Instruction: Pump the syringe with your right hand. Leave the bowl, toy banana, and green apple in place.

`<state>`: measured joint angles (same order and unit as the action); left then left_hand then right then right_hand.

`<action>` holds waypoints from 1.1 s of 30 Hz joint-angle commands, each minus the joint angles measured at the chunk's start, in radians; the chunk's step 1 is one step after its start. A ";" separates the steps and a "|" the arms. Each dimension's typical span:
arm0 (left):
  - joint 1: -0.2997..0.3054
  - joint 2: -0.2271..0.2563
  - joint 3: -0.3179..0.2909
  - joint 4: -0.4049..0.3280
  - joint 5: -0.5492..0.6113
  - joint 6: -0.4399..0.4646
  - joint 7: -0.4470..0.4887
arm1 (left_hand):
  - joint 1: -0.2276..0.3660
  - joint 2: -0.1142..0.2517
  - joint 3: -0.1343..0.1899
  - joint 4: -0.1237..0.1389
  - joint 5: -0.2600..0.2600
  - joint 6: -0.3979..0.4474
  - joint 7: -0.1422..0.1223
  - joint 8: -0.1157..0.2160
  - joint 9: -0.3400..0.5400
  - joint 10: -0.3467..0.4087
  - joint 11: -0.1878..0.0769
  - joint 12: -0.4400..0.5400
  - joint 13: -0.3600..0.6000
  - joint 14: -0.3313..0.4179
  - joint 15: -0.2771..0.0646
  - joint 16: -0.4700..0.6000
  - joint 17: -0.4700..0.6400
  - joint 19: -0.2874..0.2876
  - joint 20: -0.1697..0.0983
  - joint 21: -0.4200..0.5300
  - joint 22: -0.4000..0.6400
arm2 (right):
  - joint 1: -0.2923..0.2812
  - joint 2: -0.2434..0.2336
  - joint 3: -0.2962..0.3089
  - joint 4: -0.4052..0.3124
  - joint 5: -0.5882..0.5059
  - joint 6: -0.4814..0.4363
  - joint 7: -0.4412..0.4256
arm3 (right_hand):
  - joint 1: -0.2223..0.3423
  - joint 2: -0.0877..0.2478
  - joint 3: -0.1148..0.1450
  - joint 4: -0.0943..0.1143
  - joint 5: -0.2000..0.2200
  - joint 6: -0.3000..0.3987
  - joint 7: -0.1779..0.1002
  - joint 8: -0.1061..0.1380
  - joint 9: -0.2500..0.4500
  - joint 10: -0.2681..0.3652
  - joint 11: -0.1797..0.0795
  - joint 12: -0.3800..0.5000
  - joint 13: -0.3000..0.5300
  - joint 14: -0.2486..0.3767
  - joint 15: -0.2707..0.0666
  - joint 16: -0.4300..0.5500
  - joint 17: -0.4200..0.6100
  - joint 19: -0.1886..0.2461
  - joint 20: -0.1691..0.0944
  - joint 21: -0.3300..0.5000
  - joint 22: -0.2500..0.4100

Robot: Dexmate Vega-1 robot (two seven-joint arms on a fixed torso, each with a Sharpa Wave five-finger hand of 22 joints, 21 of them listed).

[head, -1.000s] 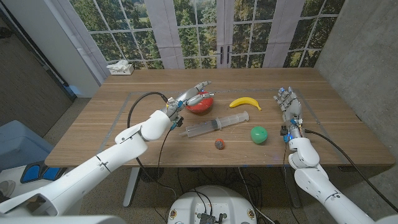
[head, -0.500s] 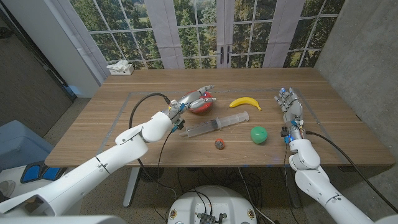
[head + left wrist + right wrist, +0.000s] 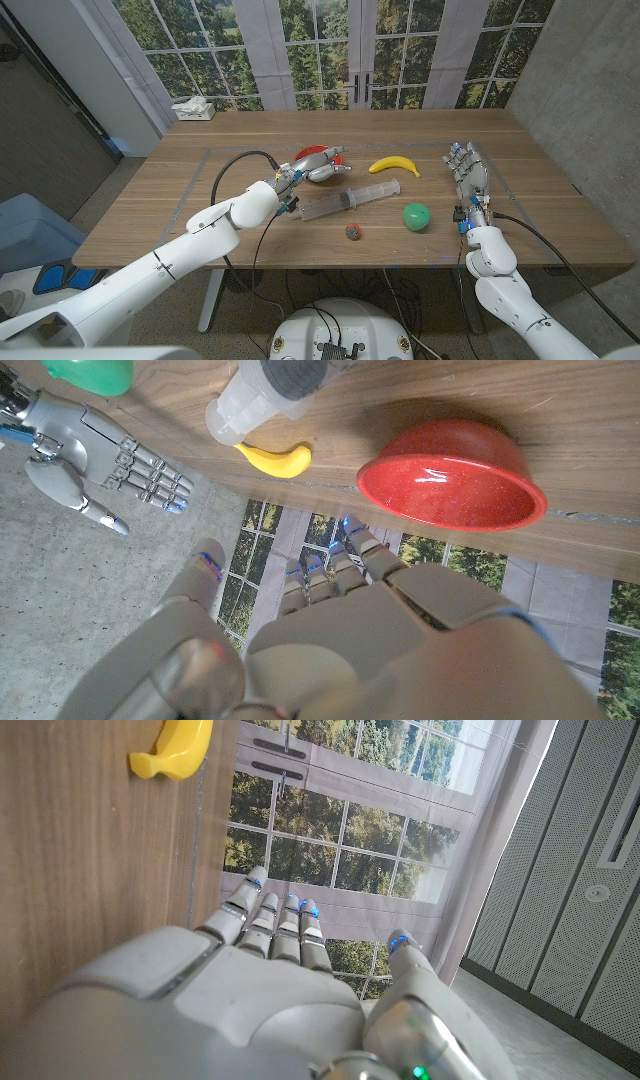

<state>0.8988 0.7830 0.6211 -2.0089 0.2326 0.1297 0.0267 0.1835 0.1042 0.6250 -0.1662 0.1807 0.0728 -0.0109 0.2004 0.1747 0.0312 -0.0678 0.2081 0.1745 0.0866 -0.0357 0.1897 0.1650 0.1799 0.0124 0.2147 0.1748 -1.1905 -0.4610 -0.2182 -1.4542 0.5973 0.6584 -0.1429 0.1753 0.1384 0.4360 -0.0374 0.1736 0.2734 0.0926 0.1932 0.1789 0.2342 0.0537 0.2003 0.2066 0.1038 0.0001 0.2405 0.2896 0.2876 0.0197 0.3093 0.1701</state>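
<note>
Apparently pumping not yet begun. Syringe (image 3: 347, 201) lying mid-table, untouched, between bowl (image 3: 320, 166) and apple (image 3: 416, 216), banana (image 3: 394, 165) just behind. Right hand (image 3: 469, 178) waiting well apart at table's right, fingers spread, holding nothing. Left hand (image 3: 318, 165) hovering over bowl, empty, fingers extended.

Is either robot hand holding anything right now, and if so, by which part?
Nothing is held. The left hand hovers open by the red bowl; the right hand waits open, apart from the syringe.

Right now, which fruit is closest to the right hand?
The green apple; the banana lies farther from the right hand, toward the bowl.
</note>
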 commanded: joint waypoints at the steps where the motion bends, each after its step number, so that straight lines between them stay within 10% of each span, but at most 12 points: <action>1: -0.010 0.016 0.024 -0.050 0.063 0.102 -0.034 | 0.011 -0.016 0.001 -0.007 -0.005 0.025 0.000 0.007 0.003 0.023 -0.003 0.009 0.005 0.029 -0.024 0.006 0.004 0.022 0.001 0.005 0.001 | -0.014 0.001 0.006 -0.007 -0.001 0.010 0.001 | 0.004 0.008 0.003 -0.005 0.000 0.007 -0.002 0.005 0.006 0.010 -0.002 0.009 0.003 0.009 0.005 0.007 0.002 0.005 -0.002 -0.005 0.002; 12: -0.025 0.015 0.079 -0.118 0.217 0.249 -0.055 | 0.154 -0.070 0.013 -0.024 -0.008 0.222 0.028 0.028 0.003 0.213 0.010 0.026 0.006 0.218 -0.039 0.019 0.005 0.155 0.022 0.014 -0.001 | -0.026 0.002 0.013 -0.013 0.004 0.020 0.004 | -0.001 0.008 0.001 -0.004 0.000 0.007 -0.005 0.004 0.006 0.010 0.000 0.009 0.003 0.009 0.006 0.008 0.003 0.007 -0.001 -0.010 0.002; 33: -0.080 -0.017 0.181 -0.141 0.480 0.407 -0.188 | 0.412 -0.166 -0.016 -0.019 -0.011 0.367 0.033 0.021 0.007 0.357 -0.010 0.016 0.010 0.454 -0.109 0.043 0.014 0.364 -0.020 0.036 0.002 | -0.028 0.003 0.020 0.000 0.011 0.035 0.020 | -0.006 0.009 -0.002 -0.004 0.000 0.005 -0.013 0.003 0.007 0.012 0.000 0.009 0.003 0.012 0.007 0.009 0.004 0.012 0.001 -0.019 0.002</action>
<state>0.8524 0.7892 0.7424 -2.1348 0.6155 0.4772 -0.0924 0.5761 -0.0596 0.6159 -0.1874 0.1699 0.4218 0.0227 0.2213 0.1792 0.3721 -0.0737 0.2245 0.1797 0.5194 -0.0488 0.2248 0.1749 0.5213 -0.0043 0.2443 0.1748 -1.2194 -0.4582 -0.2007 -1.4631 0.6020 0.6825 -0.1363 0.1753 0.1384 0.4361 -0.0373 0.1738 0.2786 0.0872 0.1932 0.1840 0.2340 0.0536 0.2003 0.2066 0.1093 0.0056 0.2466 0.2903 0.2874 0.0196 0.2942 0.1700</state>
